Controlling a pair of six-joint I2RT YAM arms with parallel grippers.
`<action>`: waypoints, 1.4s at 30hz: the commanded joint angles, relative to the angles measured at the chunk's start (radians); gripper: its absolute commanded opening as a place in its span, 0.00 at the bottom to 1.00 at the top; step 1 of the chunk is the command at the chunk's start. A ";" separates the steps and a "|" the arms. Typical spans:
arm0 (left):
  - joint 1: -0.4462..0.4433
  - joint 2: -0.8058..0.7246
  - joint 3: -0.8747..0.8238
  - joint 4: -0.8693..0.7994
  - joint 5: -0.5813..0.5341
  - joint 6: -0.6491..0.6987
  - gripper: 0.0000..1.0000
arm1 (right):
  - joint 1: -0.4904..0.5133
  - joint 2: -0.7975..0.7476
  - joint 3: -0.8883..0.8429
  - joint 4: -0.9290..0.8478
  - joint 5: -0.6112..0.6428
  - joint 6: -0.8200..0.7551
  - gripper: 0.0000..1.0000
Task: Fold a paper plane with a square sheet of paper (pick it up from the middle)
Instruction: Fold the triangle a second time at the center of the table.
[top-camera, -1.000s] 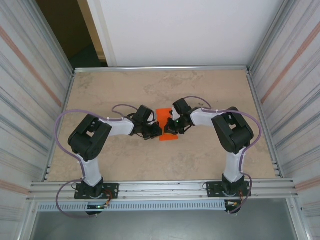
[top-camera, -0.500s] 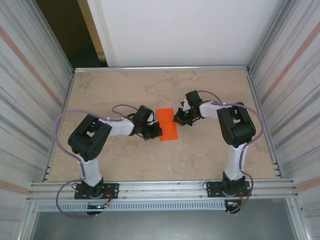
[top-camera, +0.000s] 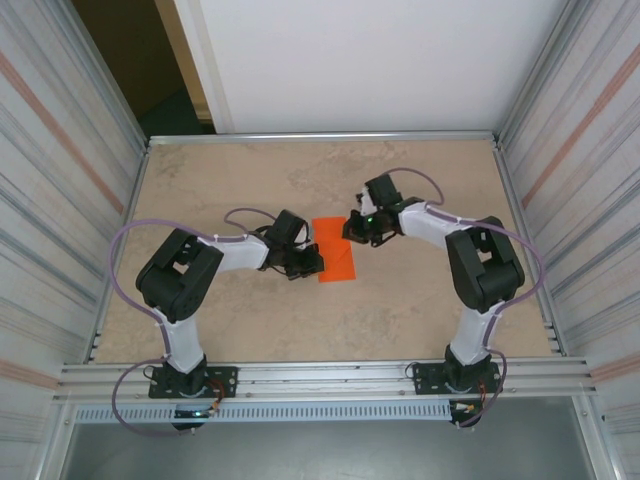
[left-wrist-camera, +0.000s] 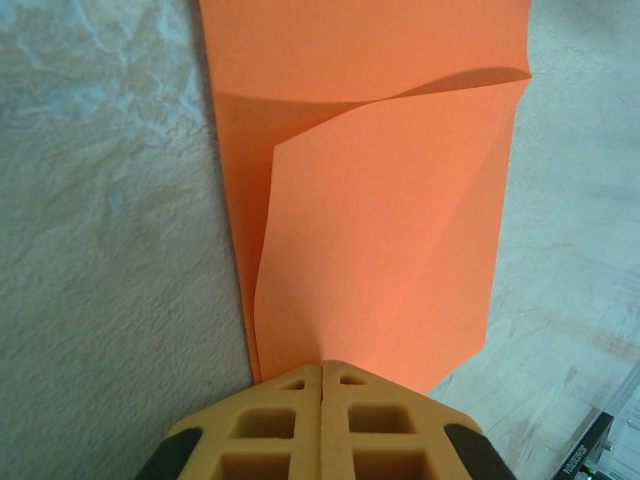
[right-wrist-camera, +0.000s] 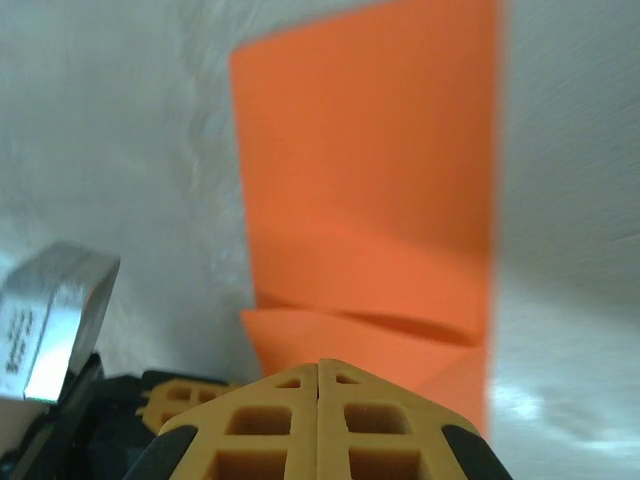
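Lying flat near the middle of the pale stone-patterned counter (top-camera: 250, 180), the thin bright orange sheet of paper (top-camera: 338, 256) is showing as a folded oblong, its long axis running away from the arm bases. The left gripper (top-camera: 308, 263) is sitting at the sheet's near left edge with its tips pressed together. From its wrist camera a loose upper flap (left-wrist-camera: 390, 230) is curling up just ahead of them, and I cannot tell whether any layer is caught between. The right gripper (top-camera: 357, 229), also pressed together and holding nothing I can make out, is moving above the far right corner. The left one is nearer, so I am guessing the coming crease is turning on that flap, straight ahead of the left gripper.
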 joint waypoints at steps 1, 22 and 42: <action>0.008 0.033 -0.032 -0.162 -0.075 0.020 0.00 | 0.052 0.048 -0.019 0.007 -0.023 0.023 0.00; 0.009 0.041 -0.024 -0.168 -0.069 0.026 0.00 | -0.151 0.026 -0.037 0.065 -0.013 -0.017 0.00; 0.010 0.013 0.021 -0.141 -0.030 0.043 0.00 | 0.003 0.124 -0.060 0.098 -0.010 0.060 0.00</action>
